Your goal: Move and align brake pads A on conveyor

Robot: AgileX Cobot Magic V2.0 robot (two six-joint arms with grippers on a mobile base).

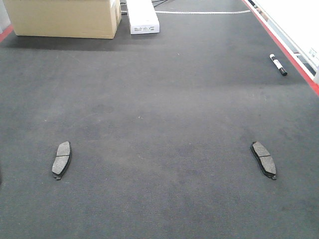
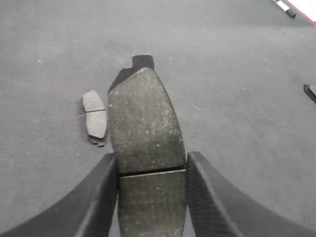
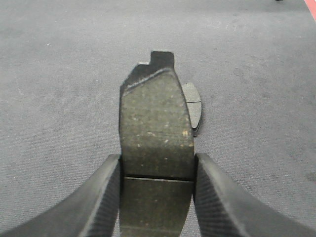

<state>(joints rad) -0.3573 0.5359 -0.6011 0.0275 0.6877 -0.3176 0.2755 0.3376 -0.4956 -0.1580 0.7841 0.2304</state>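
Two brake pads lie friction face up on the dark conveyor (image 1: pixel 159 99): one at the left (image 1: pixel 62 159), one at the right (image 1: pixel 263 159). Neither gripper shows in the front view. In the left wrist view my left gripper (image 2: pixel 151 170) is shut on a third brake pad (image 2: pixel 145 128), held above the belt, with the left lying pad (image 2: pixel 94 114) just beyond to its left. In the right wrist view my right gripper (image 3: pixel 157 170) is shut on a fourth brake pad (image 3: pixel 155 123); the right lying pad (image 3: pixel 193 108) peeks out behind its right edge.
A cardboard box (image 1: pixel 65 17) and a white device (image 1: pixel 142 17) stand at the far end of the belt. A black-and-white marker (image 1: pixel 278 64) lies by the red frame edge (image 1: pixel 284 47) at the right; the marker (image 2: pixel 286 7) also shows in the left wrist view.
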